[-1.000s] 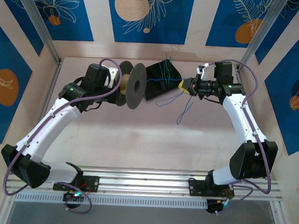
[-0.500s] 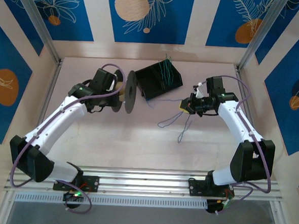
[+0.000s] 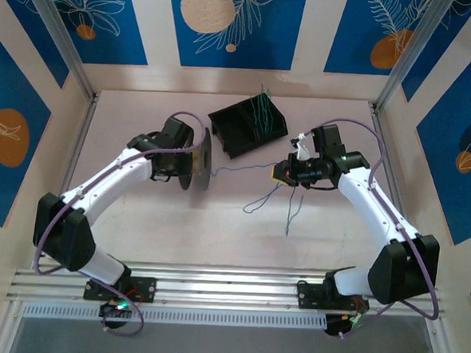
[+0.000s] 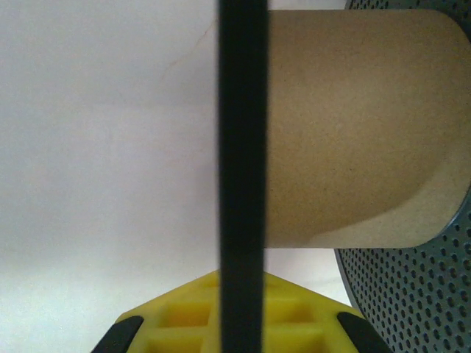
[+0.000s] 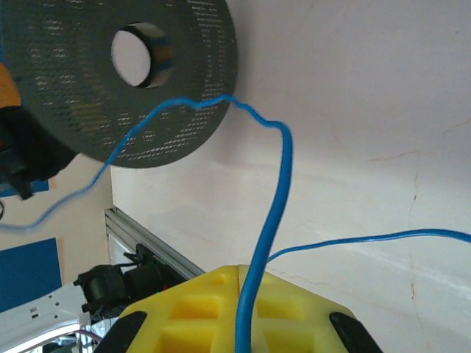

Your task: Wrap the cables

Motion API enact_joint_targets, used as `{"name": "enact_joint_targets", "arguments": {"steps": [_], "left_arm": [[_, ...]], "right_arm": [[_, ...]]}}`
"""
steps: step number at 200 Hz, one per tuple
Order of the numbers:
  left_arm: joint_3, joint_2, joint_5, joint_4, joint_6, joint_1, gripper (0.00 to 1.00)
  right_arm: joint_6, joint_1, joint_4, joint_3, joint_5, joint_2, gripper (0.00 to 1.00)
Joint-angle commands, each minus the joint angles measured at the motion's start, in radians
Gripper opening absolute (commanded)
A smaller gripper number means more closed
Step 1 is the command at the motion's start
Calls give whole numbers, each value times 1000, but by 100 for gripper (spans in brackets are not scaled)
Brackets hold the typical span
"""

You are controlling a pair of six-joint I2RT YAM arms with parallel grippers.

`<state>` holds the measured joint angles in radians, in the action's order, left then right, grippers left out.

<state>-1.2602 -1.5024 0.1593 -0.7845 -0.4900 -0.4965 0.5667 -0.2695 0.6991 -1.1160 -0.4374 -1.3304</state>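
Wrapping has barely begun, judging by the bare spool. The left hand [image 4: 239, 318] is pressed together on the thin black rim of a spool [image 3: 202, 163], which stands on the desk [image 3: 216, 231]. The spool's cardboard core [image 4: 353, 125], just above that hand's fingers, shows no turns of wire.

The right hand [image 3: 281, 172] is pinched shut on a blue wire [image 5: 274, 198]. From this hand the wire runs across towards the spool. Whether its far end is fastened there cannot be told. Two loose tails hang below the right hand onto the desk.

Left to do, it seems: wind this wire on, then the others. A black bin [image 3: 232, 134] sits beyond both hands, between them, with green wires [image 3: 261, 108] sticking out of it. The dangling tails could snag or tangle during winding.
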Motion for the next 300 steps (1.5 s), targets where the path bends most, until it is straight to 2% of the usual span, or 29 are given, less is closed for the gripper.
{"name": "enact_joint_targets", "arguments": {"steps": [1,24,40,54,92,118,155,177,186,204,227,253,300], "left_arm": [[-17,-26,32,60,-36,-19,9],[-24,-45,28,67,-46,-36,33],[-22,-42,20,69,-53,-37,43],[-19,-40,8,68,-59,-37,45],[-27,2,-14,50,-70,-36,51],[-22,47,-32,47,-67,-31,55],[20,112,-150,118,-82,-11,56],[26,141,-149,111,-82,-1,56],[36,160,-144,114,-79,9,59],[61,196,-147,128,-67,35,72],[82,239,-147,149,-40,60,100],[97,250,-178,189,-8,83,100],[72,180,-217,264,63,92,100]], "right_arm": [[96,-8,-37,45,-52,31,0],[146,-30,30,18,37,11,0],[183,-66,91,-7,115,-5,0],[237,-94,118,-10,143,-7,0],[385,-152,165,-7,120,16,0],[503,-169,141,16,42,31,0],[604,-180,103,30,-11,-19,0],[657,-181,89,30,-32,-61,0],[686,-191,76,34,-45,-73,0],[753,-214,38,47,-59,-89,0],[827,-224,12,63,-66,-114,0],[904,-235,3,58,-66,-144,0],[985,-219,23,13,-85,-243,0]]}}
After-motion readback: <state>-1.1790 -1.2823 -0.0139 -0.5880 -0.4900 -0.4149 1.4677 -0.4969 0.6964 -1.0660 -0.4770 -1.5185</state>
